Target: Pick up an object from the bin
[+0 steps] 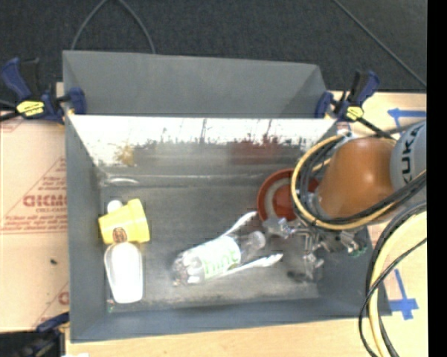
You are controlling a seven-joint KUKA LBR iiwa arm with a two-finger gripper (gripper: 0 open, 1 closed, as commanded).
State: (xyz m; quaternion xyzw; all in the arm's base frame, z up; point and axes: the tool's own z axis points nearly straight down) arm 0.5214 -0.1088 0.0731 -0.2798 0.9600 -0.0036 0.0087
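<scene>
Orange wrist cover (353,173) rides highest, the end effector (310,255) below it, low over the bin (193,199) floor; spread or closed, I cannot tell. Just beside it lies a crumpled clear bottle (216,257) with a green label, a red bowl (271,195) just behind. Centring over the bottle's neck before closing seems wisest. A white bottle (124,253) with a yellow cup beside it lies well apart.

Clear crumpled plastic bottle (216,259), green label, lying on its side, mid-floor, cap rightward
</scene>
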